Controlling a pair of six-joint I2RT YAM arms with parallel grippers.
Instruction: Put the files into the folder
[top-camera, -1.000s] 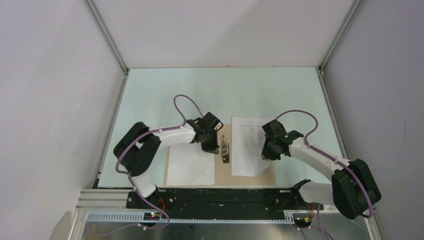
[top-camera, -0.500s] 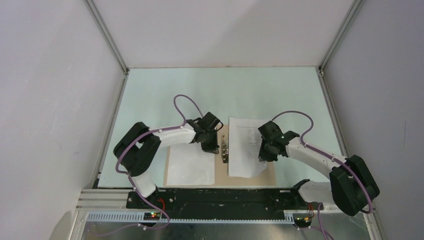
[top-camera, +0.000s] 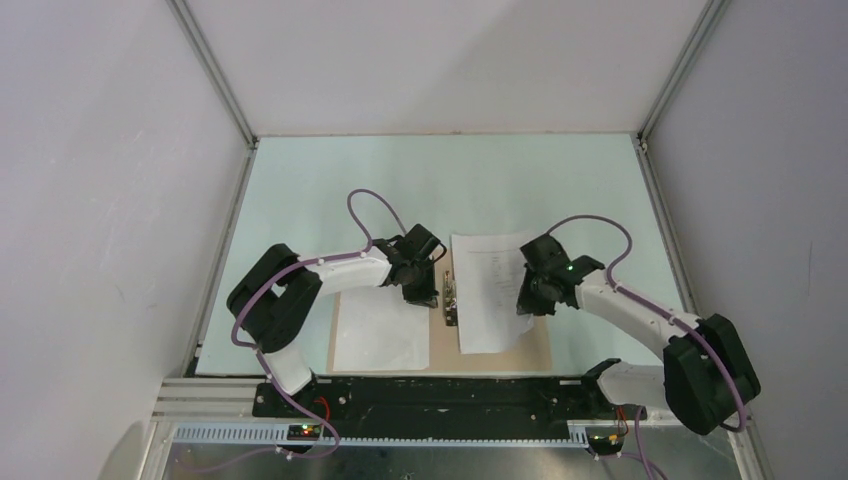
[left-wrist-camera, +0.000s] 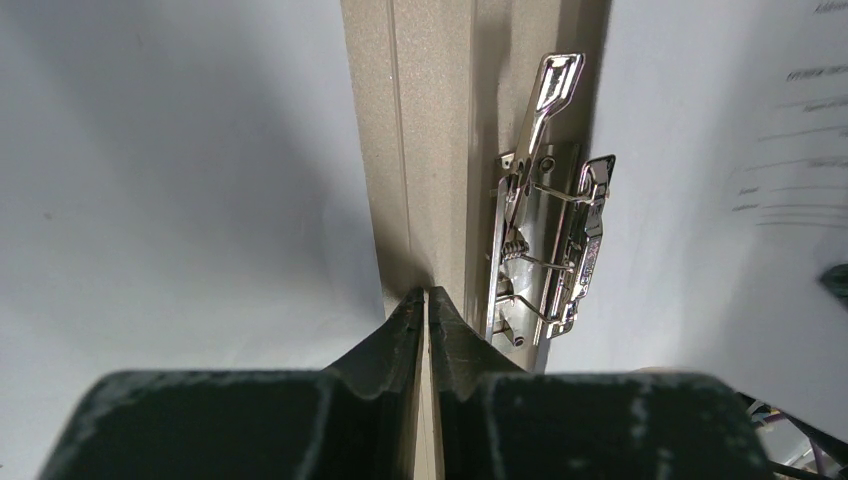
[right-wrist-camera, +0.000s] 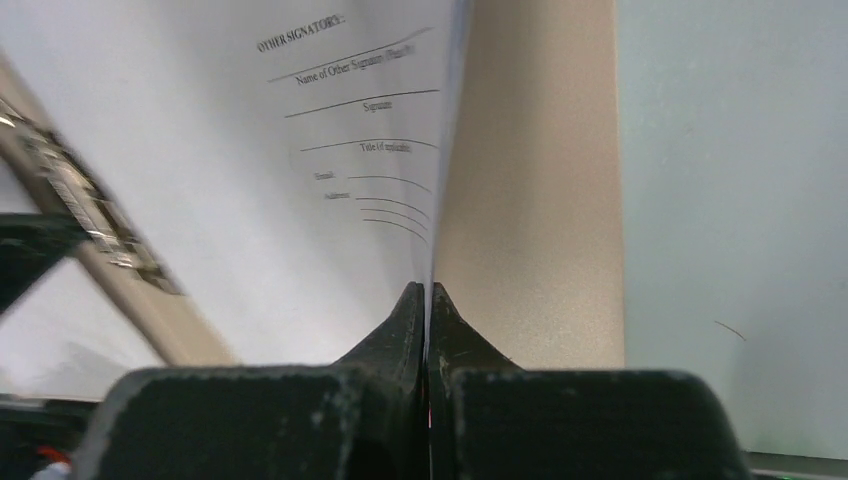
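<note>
The tan folder (top-camera: 443, 348) lies open and flat. The blank sheet (top-camera: 380, 330) lies on its left half. The printed sheet (top-camera: 488, 290) lies over its right half, slightly skewed, its left edge by the metal clip (top-camera: 452, 298). My left gripper (top-camera: 430, 292) is shut, its tips down on the folder's spine (left-wrist-camera: 430, 150) just left of the clip (left-wrist-camera: 550, 240), beside the blank sheet (left-wrist-camera: 180, 200). My right gripper (top-camera: 527, 303) is shut on the printed sheet's right edge (right-wrist-camera: 300, 200) and holds that edge lifted above the folder (right-wrist-camera: 530, 200).
The folder sits on a pale green table (top-camera: 400, 180) enclosed by white walls at left, back and right. A black base bar and a metal rail (top-camera: 400, 435) run along the near edge, close to the folder's front edge.
My right gripper has moved left with the printed sheet, sliding it towards the clip and turning it slightly. The left arm has not moved.
</note>
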